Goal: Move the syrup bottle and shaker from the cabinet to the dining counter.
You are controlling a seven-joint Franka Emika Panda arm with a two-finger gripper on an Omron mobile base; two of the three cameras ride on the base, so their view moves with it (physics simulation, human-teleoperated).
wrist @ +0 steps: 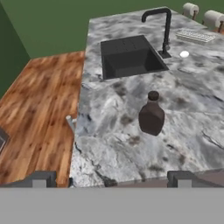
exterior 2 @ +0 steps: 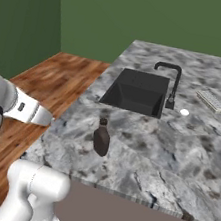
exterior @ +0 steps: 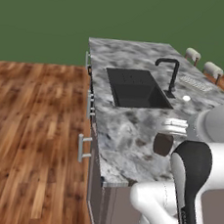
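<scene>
**Ana:** Hand view first: where is the dark brown syrup bottle (wrist: 151, 116), the one with a wide body, narrow neck and dark cap?

**Ben:** Standing upright on the grey-white marbled stone dining counter (wrist: 113, 127), on the bare stretch between the near edge and the black rectangular sink (wrist: 131, 59). Nothing touches it. In the right base view the same bottle (exterior 2: 101, 138) sits near the counter's (exterior 2: 188, 145) front left part, well short of the sink (exterior 2: 135, 92).

**Ana:** And the claw?

**Ben:** The two-finger gripper (wrist: 111, 179) has its jaws spread wide, with nothing between them. One dark fingertip (wrist: 39, 179) rises at the lower left and the other at the lower right, both back from the bottle and apart from it.

**Ana:** Does the left base view agree?

**Ben:** Yes, the bottle (exterior: 163, 143) stands on the counter (exterior: 126, 130), partly behind the robot's white body. I cannot make out the fingertips there.

**Ana:** What lies farther out?

**Ben:** A black angular faucet (wrist: 161, 30) rises just beside the sink's near right corner. Past it lie a small white round disc (wrist: 184, 54) and a pale ribbed rectangular rack (wrist: 194, 36), both flat on the stone. Round pale stools (wrist: 202, 14) show at the counter's far edge. Grey bar handles (exterior: 84, 147) stick out of the counter's side in the left base view. A reddish-brown wooden plank floor (wrist: 39, 109) runs alongside, and dark green walls (exterior: 95, 13) stand behind.
</scene>
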